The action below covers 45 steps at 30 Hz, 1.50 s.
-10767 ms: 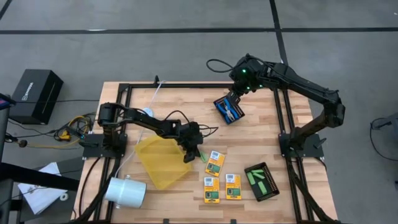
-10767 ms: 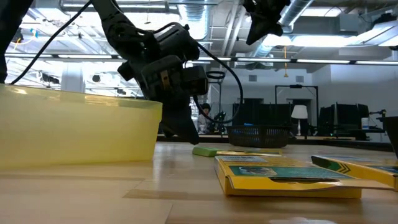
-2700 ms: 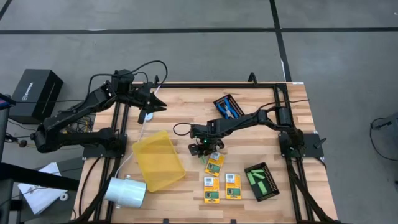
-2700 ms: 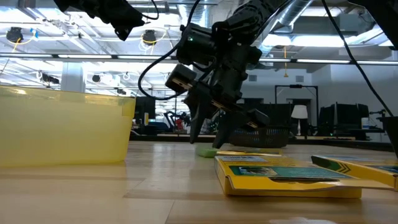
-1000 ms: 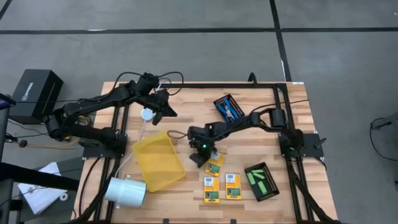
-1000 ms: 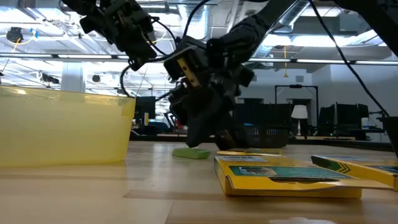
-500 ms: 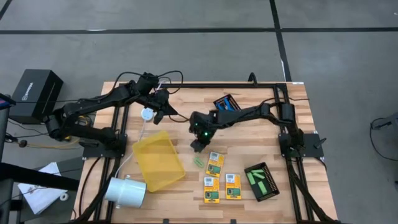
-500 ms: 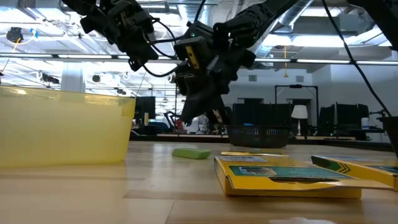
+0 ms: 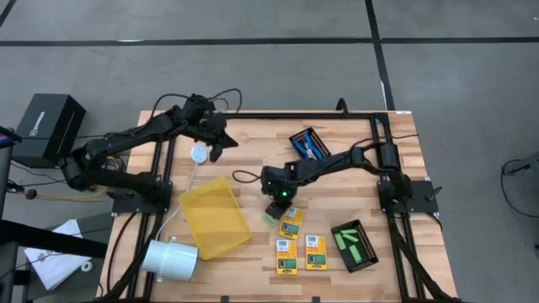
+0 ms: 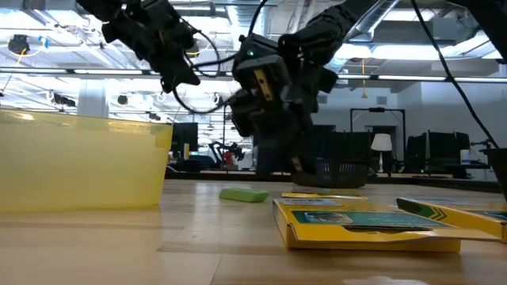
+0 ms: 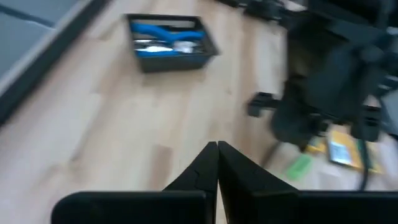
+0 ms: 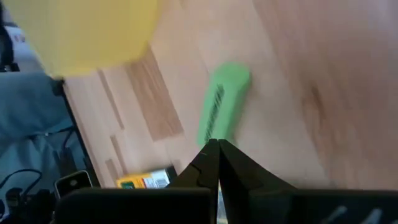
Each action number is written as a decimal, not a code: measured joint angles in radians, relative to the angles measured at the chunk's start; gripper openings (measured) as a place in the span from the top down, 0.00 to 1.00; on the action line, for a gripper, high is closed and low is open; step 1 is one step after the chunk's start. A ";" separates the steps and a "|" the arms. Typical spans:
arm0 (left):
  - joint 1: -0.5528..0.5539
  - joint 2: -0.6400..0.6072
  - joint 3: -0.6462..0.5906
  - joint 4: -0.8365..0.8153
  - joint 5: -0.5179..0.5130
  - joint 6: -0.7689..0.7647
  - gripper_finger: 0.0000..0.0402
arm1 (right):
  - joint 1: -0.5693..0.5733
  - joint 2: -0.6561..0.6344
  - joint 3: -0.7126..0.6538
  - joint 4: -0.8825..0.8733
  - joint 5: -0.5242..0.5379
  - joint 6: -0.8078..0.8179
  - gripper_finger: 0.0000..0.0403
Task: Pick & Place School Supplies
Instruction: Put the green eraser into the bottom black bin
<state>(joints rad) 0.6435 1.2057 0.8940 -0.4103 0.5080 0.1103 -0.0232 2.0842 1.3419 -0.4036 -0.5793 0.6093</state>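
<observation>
Green stick (image 12: 222, 106) lies loose on the table (image 9: 337, 181) because the right gripper (image 9: 274, 204), poised just above, is pinched shut on nothing.

No text can be read anywhere. The black case (image 9: 49, 126) on the floor carries a pale mark (too small to make out), the green stick (image 12: 222, 104) bears dark print, and the yellow boxes (image 9: 291, 221) show unreadable labels.
</observation>
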 joint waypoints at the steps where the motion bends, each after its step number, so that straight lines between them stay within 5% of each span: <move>1: 0.022 0.000 0.000 0.000 -0.004 0.004 1.00 | 0.005 0.000 -0.010 0.003 -0.001 0.005 1.00; 9: 0.187 -0.016 0.000 0.007 0.127 -0.002 1.00 | 0.010 0.001 -0.023 0.096 -0.007 0.038 1.00; 16: 0.267 -0.055 0.000 0.008 0.144 -0.006 1.00 | 0.007 0.001 -0.023 0.106 0.002 0.038 1.00; 26: 0.300 -0.055 0.000 0.007 0.145 0.021 1.00 | 0.001 0.001 -0.023 0.101 0.069 0.046 1.00; 45: 0.302 -0.054 0.000 0.005 0.174 0.022 1.00 | 0.030 0.055 -0.021 0.181 0.020 0.125 1.00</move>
<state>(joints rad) 0.9451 1.1519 0.8940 -0.4049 0.6815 0.1318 0.0072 2.1391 1.3209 -0.2223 -0.5594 0.7338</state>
